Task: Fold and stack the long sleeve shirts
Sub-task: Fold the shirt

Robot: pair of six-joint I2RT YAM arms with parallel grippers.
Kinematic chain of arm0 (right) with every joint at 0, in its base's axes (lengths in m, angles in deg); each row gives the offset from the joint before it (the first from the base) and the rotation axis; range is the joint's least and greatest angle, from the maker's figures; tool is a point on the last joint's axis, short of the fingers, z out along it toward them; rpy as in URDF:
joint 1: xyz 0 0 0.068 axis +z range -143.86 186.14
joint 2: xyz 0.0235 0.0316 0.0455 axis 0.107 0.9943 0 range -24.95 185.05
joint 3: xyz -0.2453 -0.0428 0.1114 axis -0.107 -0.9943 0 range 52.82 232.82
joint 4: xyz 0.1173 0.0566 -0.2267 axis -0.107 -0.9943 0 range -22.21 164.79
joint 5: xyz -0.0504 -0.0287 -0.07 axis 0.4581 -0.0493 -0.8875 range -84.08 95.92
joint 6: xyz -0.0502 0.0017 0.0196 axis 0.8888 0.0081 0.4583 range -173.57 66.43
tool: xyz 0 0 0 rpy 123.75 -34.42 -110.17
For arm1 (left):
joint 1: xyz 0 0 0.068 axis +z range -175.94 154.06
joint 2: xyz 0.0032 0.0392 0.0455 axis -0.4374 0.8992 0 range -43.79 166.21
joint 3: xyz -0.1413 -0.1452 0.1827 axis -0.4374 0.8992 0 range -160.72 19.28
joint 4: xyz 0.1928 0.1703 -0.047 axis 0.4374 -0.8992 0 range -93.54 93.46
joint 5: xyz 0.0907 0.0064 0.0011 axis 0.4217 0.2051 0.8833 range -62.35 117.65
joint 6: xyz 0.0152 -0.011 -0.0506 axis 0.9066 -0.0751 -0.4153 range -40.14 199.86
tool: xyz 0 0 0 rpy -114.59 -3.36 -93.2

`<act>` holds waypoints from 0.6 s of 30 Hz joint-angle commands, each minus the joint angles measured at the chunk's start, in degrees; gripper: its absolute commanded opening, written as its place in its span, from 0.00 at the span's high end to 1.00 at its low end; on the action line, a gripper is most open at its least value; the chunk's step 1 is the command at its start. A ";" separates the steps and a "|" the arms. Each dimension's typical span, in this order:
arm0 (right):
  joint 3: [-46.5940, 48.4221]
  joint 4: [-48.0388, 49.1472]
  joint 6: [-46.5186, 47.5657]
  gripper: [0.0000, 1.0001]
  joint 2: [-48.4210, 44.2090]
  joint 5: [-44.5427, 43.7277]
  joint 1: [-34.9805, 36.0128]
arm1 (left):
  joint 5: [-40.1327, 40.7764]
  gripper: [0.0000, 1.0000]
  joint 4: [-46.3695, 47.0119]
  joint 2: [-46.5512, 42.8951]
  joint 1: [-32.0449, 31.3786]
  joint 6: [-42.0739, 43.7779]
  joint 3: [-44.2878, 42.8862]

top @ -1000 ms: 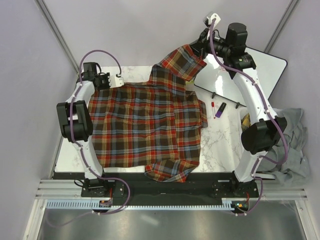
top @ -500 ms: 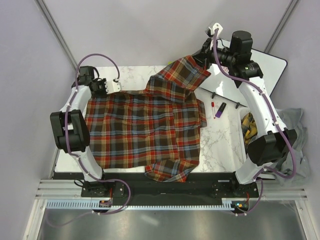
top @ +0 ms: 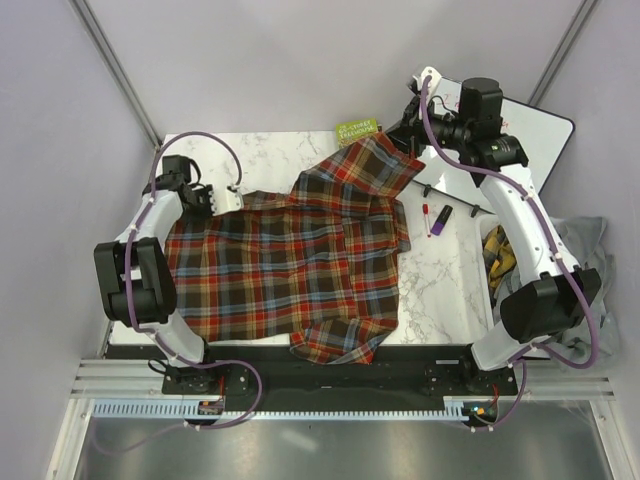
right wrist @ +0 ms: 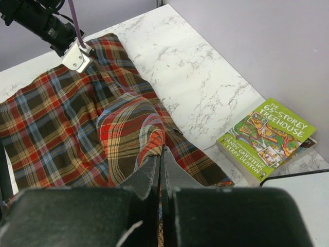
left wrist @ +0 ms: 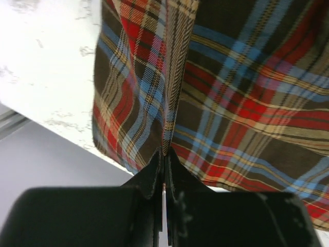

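A plaid long sleeve shirt [top: 290, 265] in red, brown and blue checks lies spread over the marble table [top: 440, 280]. My left gripper [top: 228, 196] is shut on a pinched fold at the shirt's far left edge [left wrist: 247, 87], with the cloth squeezed between its fingertips [left wrist: 164, 153]. My right gripper [top: 404, 135] is shut on the far right part of the shirt [right wrist: 67, 118], holding it lifted off the table near the back edge, and a ridge of cloth rises into its tips [right wrist: 162, 149]. The left gripper [right wrist: 77, 54] also shows in the right wrist view.
A green book [top: 357, 130] [right wrist: 267, 136] lies at the back edge beside the raised cloth. A whiteboard [top: 520, 135] sits at the back right, with two markers [top: 434, 217] in front of it. Yellow plaid cloth [top: 497, 250] and grey cloth [top: 590, 270] hang off the right side.
Both grippers have pulled the shirt toward the near left. The left gripper came nearer along the left edge, and the raised far part dropped lower, uncovering the green book.
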 commanded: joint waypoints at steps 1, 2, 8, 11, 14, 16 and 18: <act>-0.91 -2.02 2.93 1.00 -2.54 3.48 -0.17 | 1.81 0.97 -3.18 -2.38 0.05 -0.53 1.98; -1.18 -2.38 2.84 1.00 -2.62 4.18 0.00 | 1.99 0.97 -3.45 -2.11 0.13 -0.70 2.33; -5.39 -3.87 2.75 1.00 -3.24 6.39 0.53 | 0.94 0.95 -6.08 -0.09 -0.22 -2.46 3.21; -6.71 -4.14 3.63 1.00 -3.76 5.43 0.88 | 0.14 0.95 -7.58 0.35 -0.74 -3.42 3.73; -6.19 -4.58 3.89 1.00 -3.50 4.63 0.88 | -0.56 0.95 -8.72 0.79 -1.10 -5.18 4.35; -6.28 -5.19 4.25 1.00 -3.41 4.98 0.80 | -0.12 0.89 -9.16 1.84 -1.18 -5.97 4.62; -6.36 -6.76 5.03 1.00 -3.15 5.42 0.88 | 0.49 0.80 -10.74 3.07 -1.27 -6.76 4.09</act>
